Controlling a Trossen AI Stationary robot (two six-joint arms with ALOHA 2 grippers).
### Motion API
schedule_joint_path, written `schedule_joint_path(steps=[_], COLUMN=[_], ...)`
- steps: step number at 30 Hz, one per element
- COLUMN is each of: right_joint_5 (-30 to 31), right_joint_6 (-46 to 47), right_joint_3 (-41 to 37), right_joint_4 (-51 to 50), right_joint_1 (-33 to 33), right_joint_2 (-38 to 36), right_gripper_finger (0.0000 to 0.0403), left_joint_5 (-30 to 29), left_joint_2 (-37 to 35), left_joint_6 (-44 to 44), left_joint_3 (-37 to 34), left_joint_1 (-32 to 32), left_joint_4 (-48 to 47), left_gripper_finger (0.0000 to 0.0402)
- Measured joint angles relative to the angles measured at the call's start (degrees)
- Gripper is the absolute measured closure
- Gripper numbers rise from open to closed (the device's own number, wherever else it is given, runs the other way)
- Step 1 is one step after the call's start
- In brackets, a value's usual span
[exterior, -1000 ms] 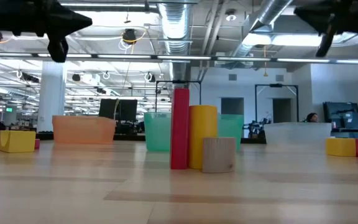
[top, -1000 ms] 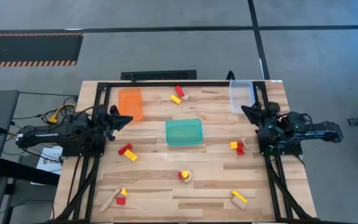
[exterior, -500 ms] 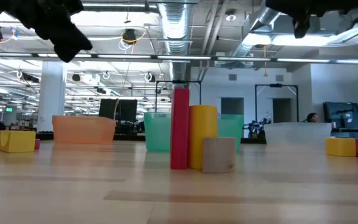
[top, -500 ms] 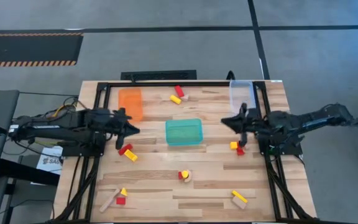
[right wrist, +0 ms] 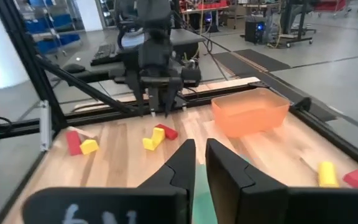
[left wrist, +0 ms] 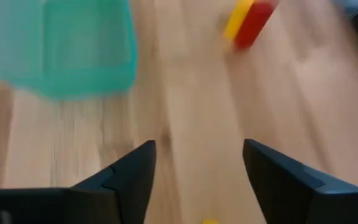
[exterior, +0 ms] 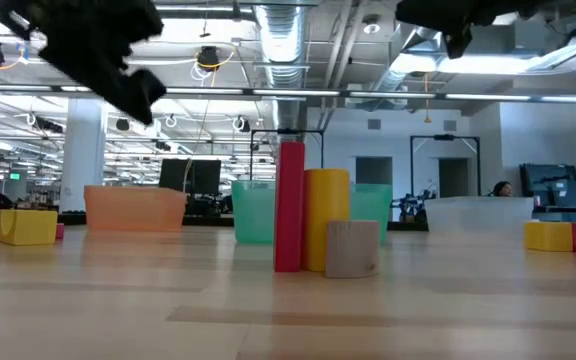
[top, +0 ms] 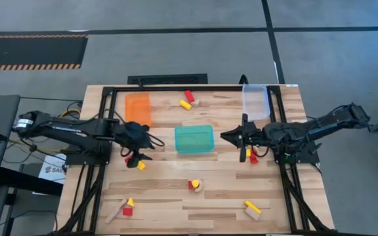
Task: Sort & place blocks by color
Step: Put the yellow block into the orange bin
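Both arms are reaching in over the table, probably because each has a red-yellow pair just below it. The left gripper [top: 144, 145] has its fingers spread and empty above its pair [top: 136, 161]. The right gripper [top: 236, 139] is almost closed on nothing near its pair [top: 250, 155]. All blocks lie loose on the wood, none in the teal tray [top: 194, 139] yet.

Camera placement at this moment

The whole surface [top: 195, 190] is seen from straight overhead; the low view looks level across it; each wrist view looks closely forward. The teal tray [top: 194, 139] is shared.
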Motion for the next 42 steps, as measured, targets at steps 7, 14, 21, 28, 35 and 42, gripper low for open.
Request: schedule_joint_path(steps=[7, 14, 21, 28, 35, 42], right_joint_5=[0.1, 0.0, 0.0, -0.7, -1.6, -1.6], right_joint_6=[-0.1, -0.1, -0.1, 0.5, 0.8, 1.9], right_joint_3=[0.4, 0.4, 0.4, 0.4, 0.4, 0.4], right_joint_4=[-0.5, -3.7, -3.9, -4.5, -5.2, -6.3], right_joint_1=[-1.2, -3.0, -3.3, -3.1, -3.1, -3.1], right_joint_2=[0.5, 0.5, 0.5, 0.5, 0.5, 0.5], right_gripper_finger=[0.0276, 0.0226, 0.021, 0.0217, 0.0227, 0.0233], left_joint_5=[3.3, 1.9, -2.8, -3.6, -6.4, -6.5], left_joint_2=[4.0, 4.1, 10.2, 19.5, 23.3, 23.9], left_joint_6=[1.5, 7.5, 7.9, 8.6, 10.1, 10.5], left_joint_3=[-0.1, 0.0, -0.1, -0.1, -0.1, -0.1], left_joint_1=[-0.9, -8.5, -11.2, -11.2, -11.2, -11.6], left_joint_4=[-9.3, -10.0, -9.7, -9.5, -8.4, -7.9], left_gripper_finger=[0.0129, 0.0127, 0.0127, 0.0127, 0.0127, 0.013])
